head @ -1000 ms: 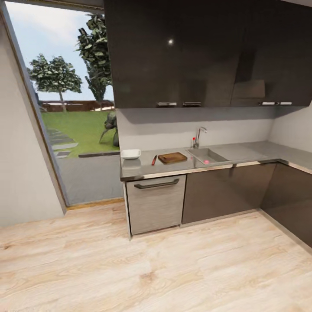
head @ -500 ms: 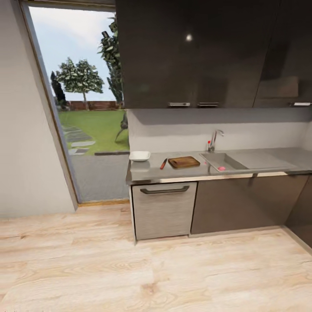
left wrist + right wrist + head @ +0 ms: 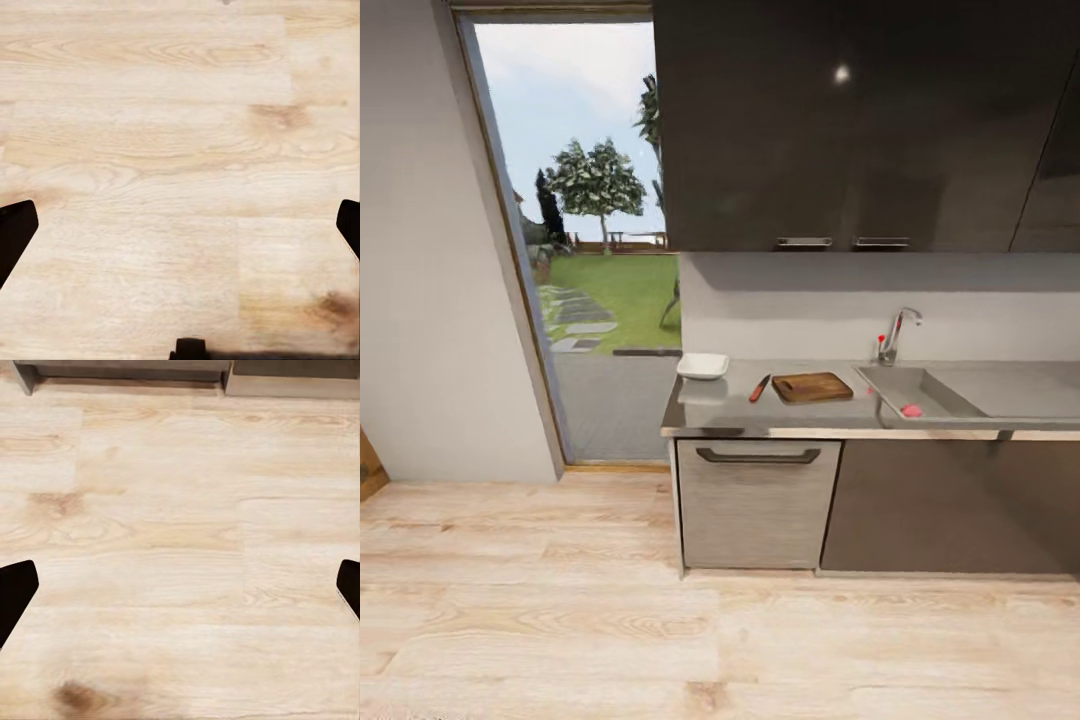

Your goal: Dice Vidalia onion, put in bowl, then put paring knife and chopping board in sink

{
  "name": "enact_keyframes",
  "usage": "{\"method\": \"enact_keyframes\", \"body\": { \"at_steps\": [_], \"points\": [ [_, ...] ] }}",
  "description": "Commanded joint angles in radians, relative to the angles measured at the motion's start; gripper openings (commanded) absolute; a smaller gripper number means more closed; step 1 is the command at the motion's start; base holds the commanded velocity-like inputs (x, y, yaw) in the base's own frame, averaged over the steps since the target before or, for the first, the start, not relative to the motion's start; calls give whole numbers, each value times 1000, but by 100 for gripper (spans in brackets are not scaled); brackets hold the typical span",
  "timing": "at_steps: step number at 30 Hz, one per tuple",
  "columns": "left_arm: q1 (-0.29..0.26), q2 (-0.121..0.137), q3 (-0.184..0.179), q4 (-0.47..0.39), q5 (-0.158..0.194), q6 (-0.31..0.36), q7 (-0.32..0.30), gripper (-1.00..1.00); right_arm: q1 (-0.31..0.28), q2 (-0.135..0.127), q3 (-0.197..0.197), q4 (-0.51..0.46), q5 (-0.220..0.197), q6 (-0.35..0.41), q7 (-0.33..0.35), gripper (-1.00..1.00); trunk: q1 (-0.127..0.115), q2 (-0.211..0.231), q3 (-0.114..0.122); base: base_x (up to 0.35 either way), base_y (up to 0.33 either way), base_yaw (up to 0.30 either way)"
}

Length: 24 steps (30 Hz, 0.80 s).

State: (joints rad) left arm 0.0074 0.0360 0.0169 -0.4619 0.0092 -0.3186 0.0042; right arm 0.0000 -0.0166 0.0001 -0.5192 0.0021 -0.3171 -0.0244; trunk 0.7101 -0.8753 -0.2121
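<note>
Ahead, light wood floor point(image 3: 660, 620) runs to the dark grey cabinets point(image 3: 940, 510). Glossy grey countertop point(image 3: 730, 412) above them, well apart from the robot. Sink point(image 3: 920, 392) set into it, steel tap point(image 3: 895, 335) behind, pink onion point(image 3: 911, 410) lying in the basin. Chopping board point(image 3: 812, 387) just beside the sink; paring knife point(image 3: 760, 387) beside the board; white bowl point(image 3: 703, 366) near the counter's window end. Left gripper point(image 3: 180, 232) and right gripper point(image 3: 180, 592) both spread wide over bare floor, grasping nothing.

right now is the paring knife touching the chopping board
Apart. The head view shows a strip of grey countertop between the paring knife and the chopping board.
</note>
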Motion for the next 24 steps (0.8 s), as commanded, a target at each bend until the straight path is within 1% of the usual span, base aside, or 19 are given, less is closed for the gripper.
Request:
{"method": "enact_keyframes", "body": {
  "at_steps": [1, 5, 12, 13, 15, 16, 17, 18, 21, 24],
  "points": [
    [0, 0, 1, -1, 1, -1, 0, 100, 0, 0, 1, 0, 0, -2, -3, 100, 1, -1, -1, 234, -254, 230],
    [0, 1, 0, -1, 1, -2, 0, 100, 0, 0, -1, -1, 0, -2, -3, 100, 1, -1, -1, 110, -129, 48],
    [0, -3, -3, -29, -1, -4, 1, 100, 0, 0, 2, -3, 2, -1, -2, 100, 1, -1, -1, 18, -22, 8],
    [0, 0, -1, -40, -1, -4, 1, 100, 0, 1, 4, -4, 1, 0, -2, 100, 1, -1, -1, 3, -4, 1],
    [0, 21, 2, -87, 5, -1, -4, 100, 0, 3, 6, -11, 1, 0, -1, 100, 1, -1, -1, 2, -2, 1],
    [1, 22, 6, -130, 16, 3, -5, 100, 0, 9, 7, -18, 4, -3, -5, 100, 1, -1, -1, 0, 0, 0],
    [1, -3, 12, -98, 17, 2, -5, 100, 0, 7, 6, -13, 4, -4, -7, 100, 1, -1, -1, 0, 0, 0],
    [1, -9, 15, -70, 17, -2, -3, 100, 0, 6, 5, -9, 4, -5, -8, 100, 1, -1, -1, 0, 0, 0],
    [1, -9, 18, -35, 18, -19, -1, 100, 0, 9, 5, 4, 4, -7, -9, 100, 1, -1, -1, 0, 0, 0],
    [1, -8, 19, -22, 19, -29, 0, 100, 0, 10, 3, 16, 4, -8, -9, 100, 1, -1, -1, 0, 0, 0]
  ]
}}
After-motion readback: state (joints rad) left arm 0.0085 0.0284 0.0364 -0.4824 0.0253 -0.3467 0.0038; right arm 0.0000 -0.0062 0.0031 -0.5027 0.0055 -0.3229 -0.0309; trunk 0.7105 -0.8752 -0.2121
